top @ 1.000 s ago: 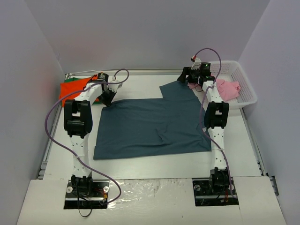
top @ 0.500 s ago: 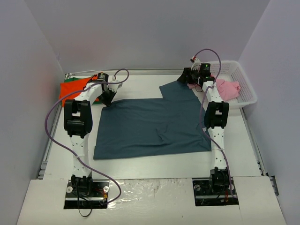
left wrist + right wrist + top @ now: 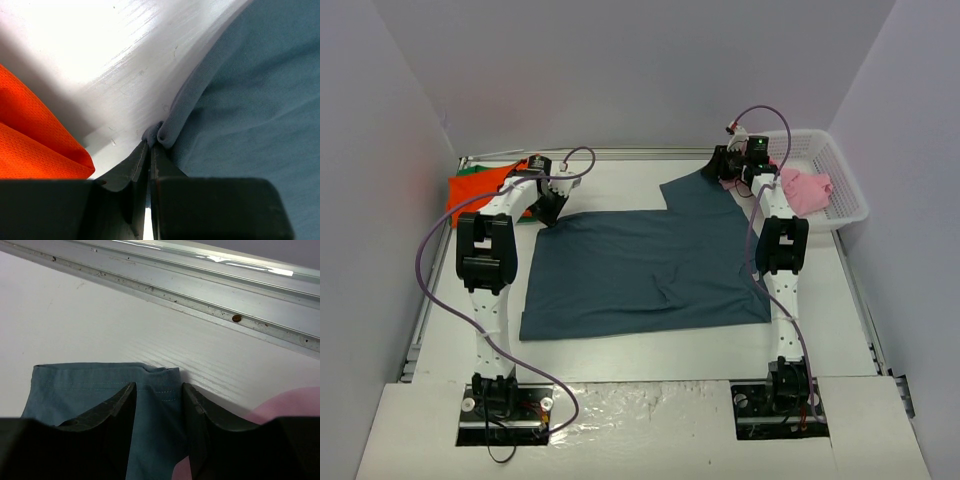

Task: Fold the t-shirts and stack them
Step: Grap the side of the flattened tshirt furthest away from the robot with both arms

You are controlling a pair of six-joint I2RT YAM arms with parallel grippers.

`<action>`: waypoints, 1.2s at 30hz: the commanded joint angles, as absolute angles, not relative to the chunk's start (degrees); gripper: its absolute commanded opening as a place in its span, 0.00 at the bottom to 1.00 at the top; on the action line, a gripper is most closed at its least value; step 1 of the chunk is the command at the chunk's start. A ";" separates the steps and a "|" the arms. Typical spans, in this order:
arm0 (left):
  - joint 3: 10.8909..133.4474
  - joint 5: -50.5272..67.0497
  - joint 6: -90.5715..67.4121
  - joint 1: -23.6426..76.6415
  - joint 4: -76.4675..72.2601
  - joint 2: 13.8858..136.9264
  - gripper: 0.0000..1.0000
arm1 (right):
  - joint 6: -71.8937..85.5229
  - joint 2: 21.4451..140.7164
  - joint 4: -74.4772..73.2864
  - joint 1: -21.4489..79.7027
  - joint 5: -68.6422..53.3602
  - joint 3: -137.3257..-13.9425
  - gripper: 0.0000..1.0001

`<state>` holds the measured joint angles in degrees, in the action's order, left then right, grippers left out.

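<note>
Where the bench reaches its far left corner, the orange-red t-shirt is seen lying bunched, with a sliver of the green t-shirt showing at its far edge. The left arm is stretched forward from its base along the left edge and bent inward at the wrist. The left gripper is lowered onto the far left corner of the slate-blue t-shirt. In the left wrist view its fingers are pressed almost together, and a small fold of the blue hem is pinched between them.

The slate-blue t-shirt is spread flat across the middle of the bench, one sleeve reaching toward the far right corner. The right arm is extended nearly straight along the right edge. The right gripper is held low over that sleeve. In its wrist view the fingers are parted on either side of the sleeve hem, just short of the metal rail at the far edge.

The pink t-shirt is heaped in the white basket at the far right corner.
</note>
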<state>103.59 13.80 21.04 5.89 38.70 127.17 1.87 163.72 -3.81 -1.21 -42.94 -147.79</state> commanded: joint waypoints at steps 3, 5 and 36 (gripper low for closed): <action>104.33 13.80 21.80 6.06 39.46 126.56 0.03 | 1.32 162.77 -5.10 -1.76 -41.93 -147.83 0.35; 104.33 13.71 21.88 6.06 39.46 126.65 0.02 | 0.79 162.51 -5.10 -1.93 -41.23 -147.92 0.30; 106.61 10.28 20.92 4.13 35.42 122.08 0.02 | -4.75 151.35 -7.38 -1.85 -38.06 -145.03 0.00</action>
